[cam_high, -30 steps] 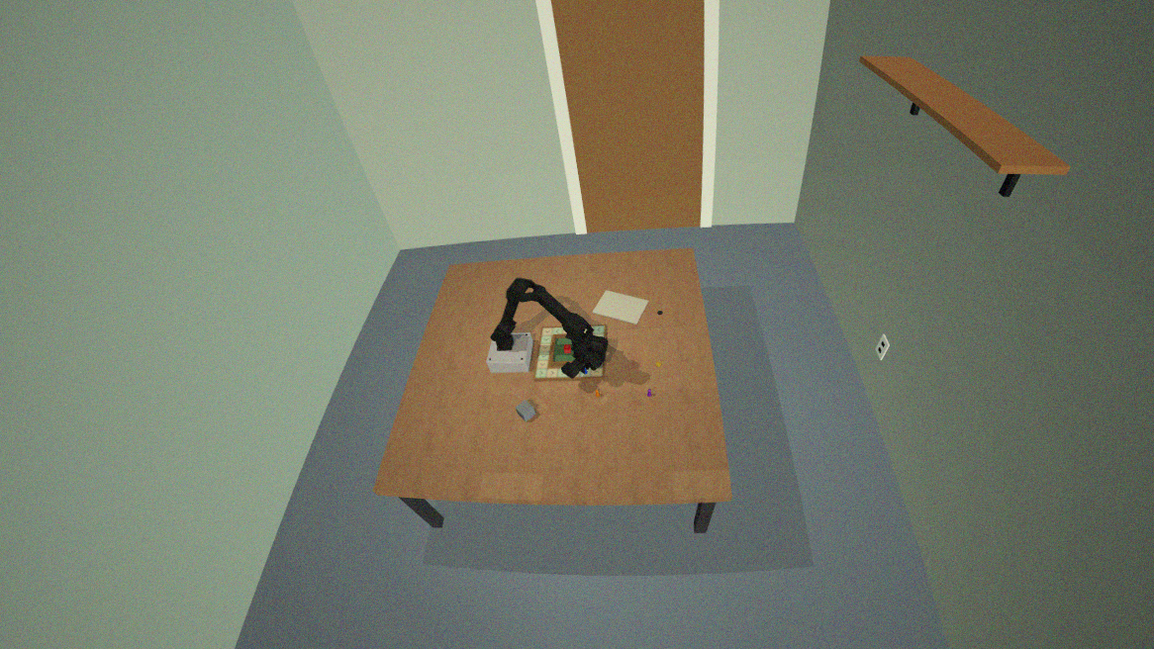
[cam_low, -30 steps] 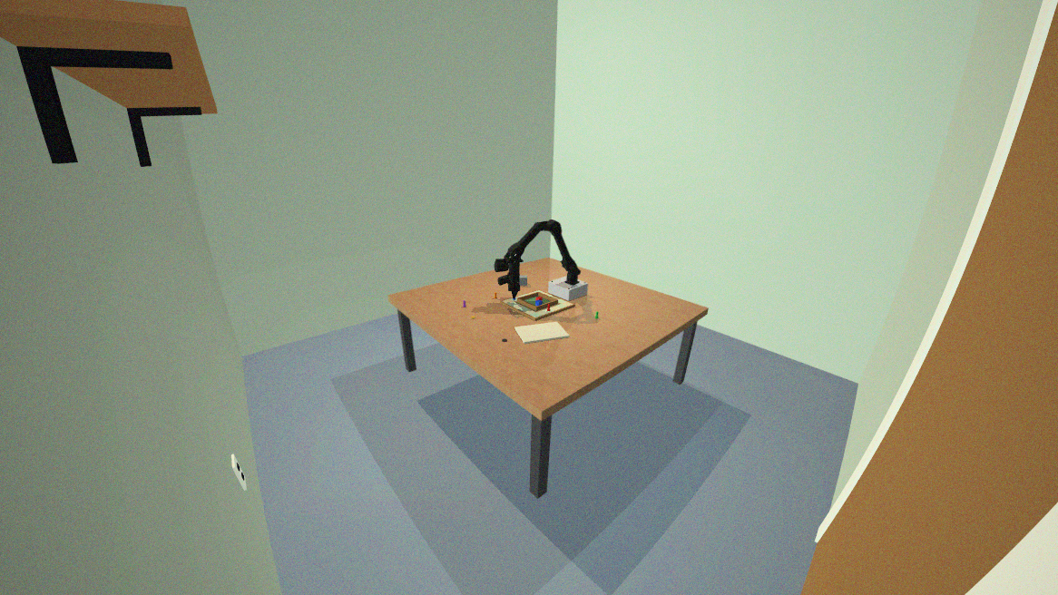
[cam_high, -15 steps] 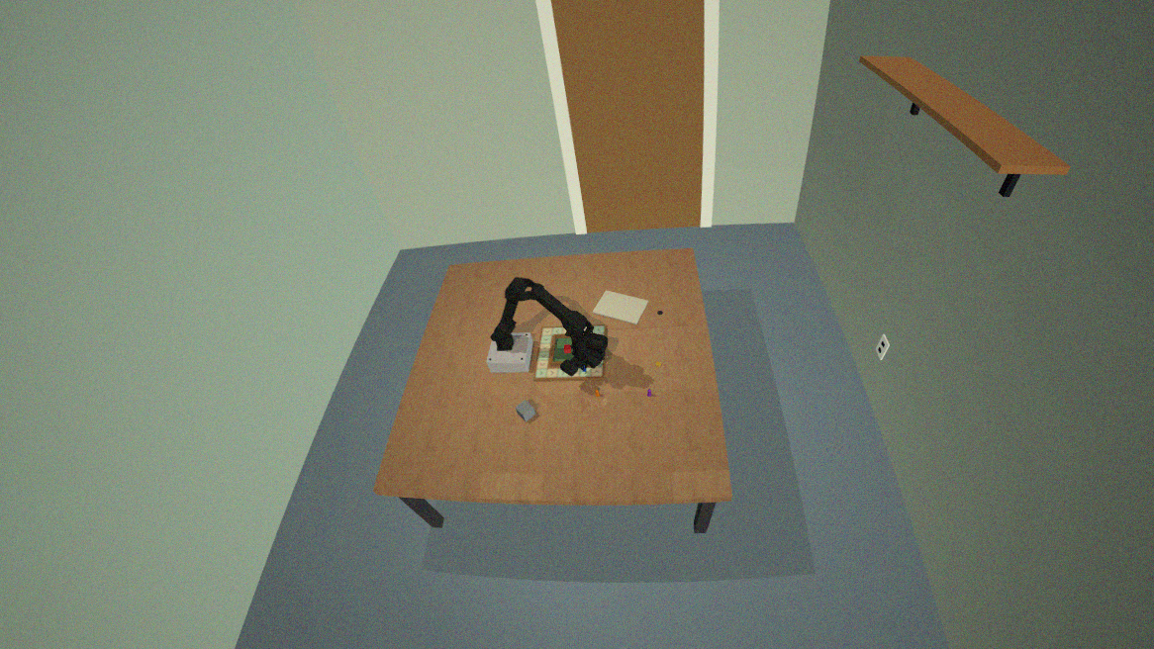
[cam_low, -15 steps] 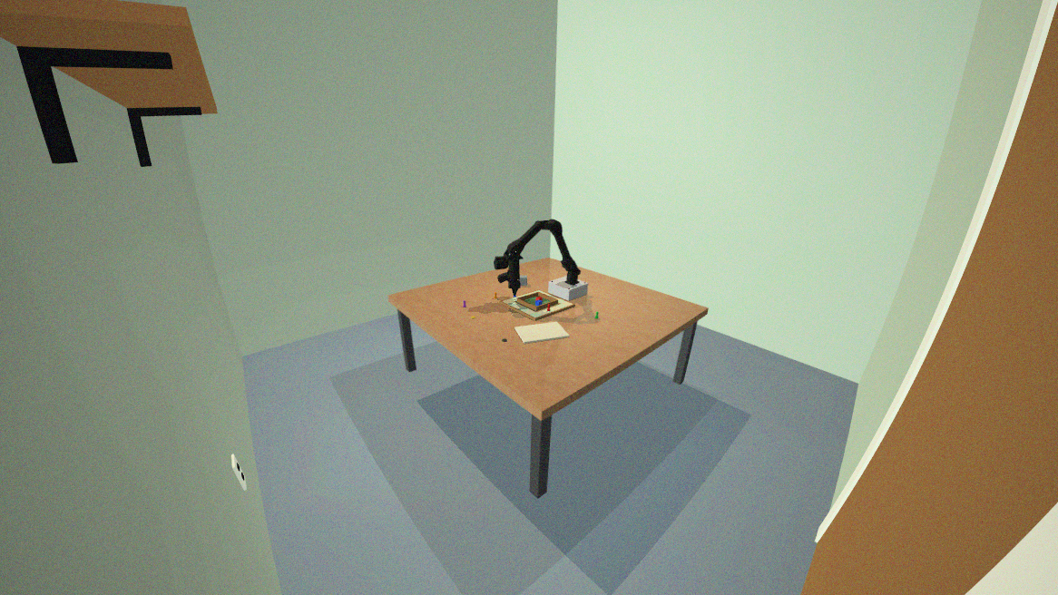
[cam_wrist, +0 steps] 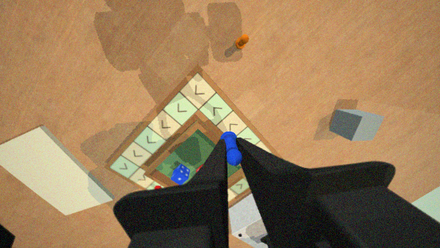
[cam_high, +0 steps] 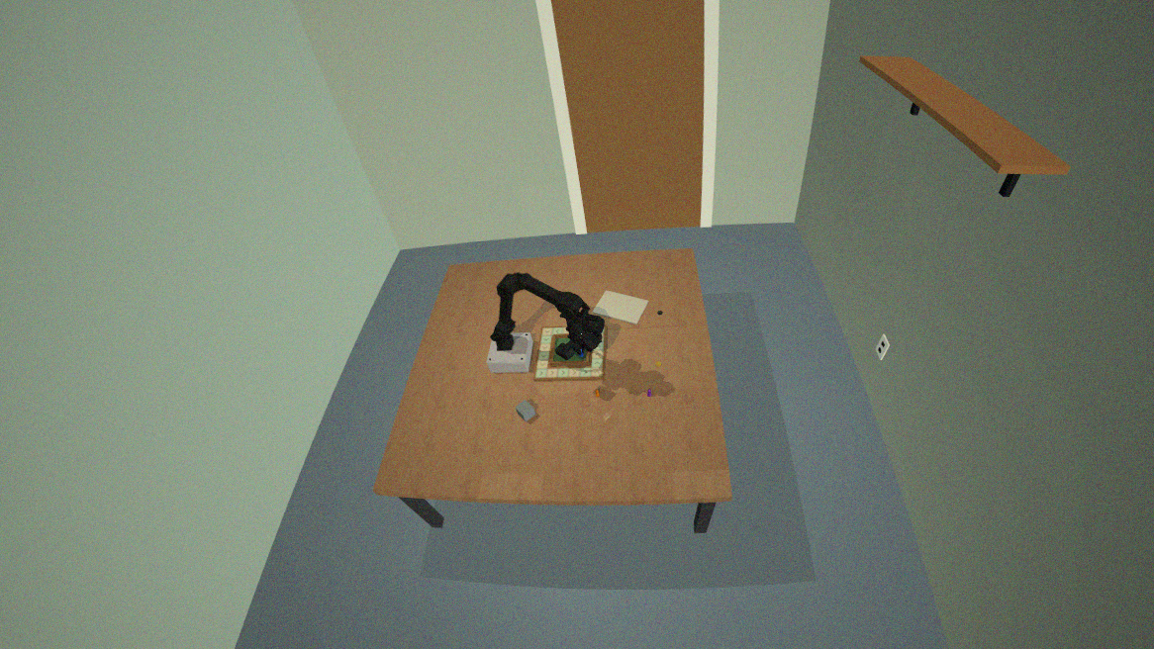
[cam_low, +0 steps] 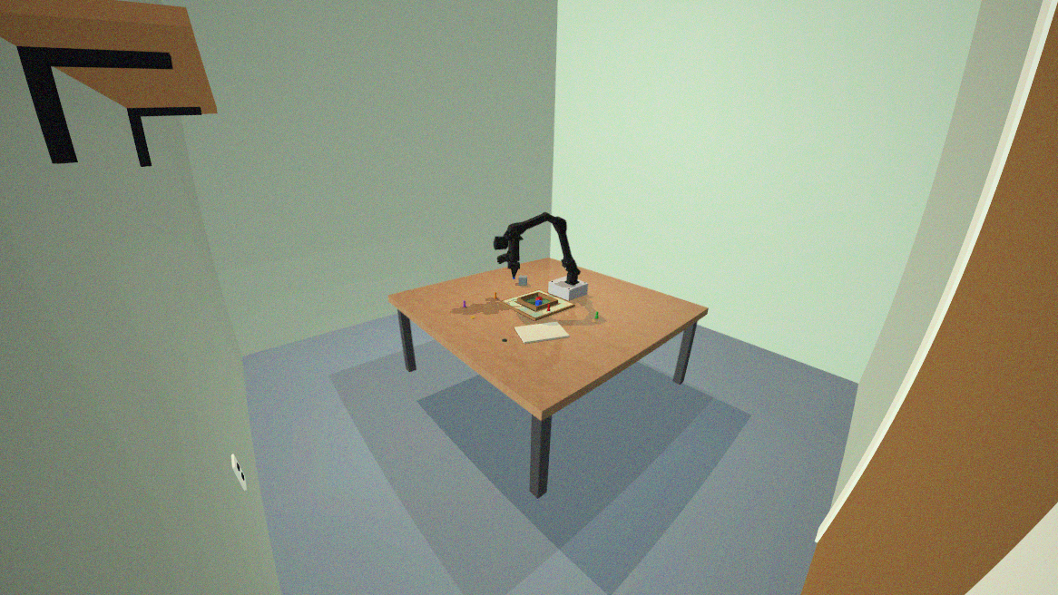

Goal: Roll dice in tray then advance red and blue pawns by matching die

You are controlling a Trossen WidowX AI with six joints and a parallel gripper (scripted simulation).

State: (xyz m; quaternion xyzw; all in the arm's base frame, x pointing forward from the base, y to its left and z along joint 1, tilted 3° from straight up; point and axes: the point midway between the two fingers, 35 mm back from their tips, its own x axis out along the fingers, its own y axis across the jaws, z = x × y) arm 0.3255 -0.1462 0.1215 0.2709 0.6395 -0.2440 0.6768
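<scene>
End effector (cam_wrist: 231, 148) pinching the blue pawn (cam_wrist: 230, 147), lifted well above the board (cam_wrist: 178, 109) and hanging over its inner edge, next to the tray (cam_wrist: 189, 153). Grip narrow, taken on the pawn's slim middle with head and base poking out past the fingertips.

Blue die (cam_wrist: 181, 174) resting in the tray, top face apparently showing four pips, though small and partly cut off by the near finger. Red die almost entirely hidden behind that finger; red pawn barely showing as a red speck at the board's near edge.

Risks from here, as judgement only:
- Slippage: rounded, thin pawn held on a small contact patch; any quick swing likely to twist or drop it, possibly into the tray, disturbing the dice and spoiling the rolled numbers.
- Miscounting: arrow squares look alike, and the pawn's starting square no longer marked by anything; easy to land one square off.
- Tipping on release: set down tilted or from too high, likely to topple across a square border.
- Collision on descent: wide fingers close to the tray wall.
- Orange pawn (cam_wrist: 242, 41) and grey block (cam_wrist: 355, 124) on the tabletop (cam_wrist: 378, 57) well apart, little danger there.
</scene>
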